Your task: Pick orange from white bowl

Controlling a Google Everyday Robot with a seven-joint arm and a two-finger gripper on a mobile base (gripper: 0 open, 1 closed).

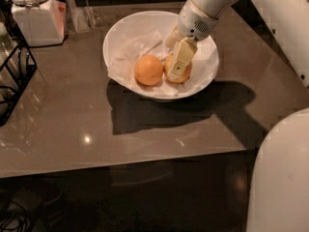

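Observation:
The white bowl, lined with crumpled white paper, stands at the back middle of the dark table. Two fruits lie in it. The paler, yellowish orange is on the right, and a brighter, deeper-orange fruit lies to its left. My gripper reaches down into the bowl from the upper right. It is open, with its near finger lying over the front of the pale orange and the other finger behind it. That finger hides part of the orange.
A white lidded jar stands at the back left, with a clear glass object beside it. A black wire rack sits at the left edge. My white arm crosses the upper right, and my white body fills the lower right.

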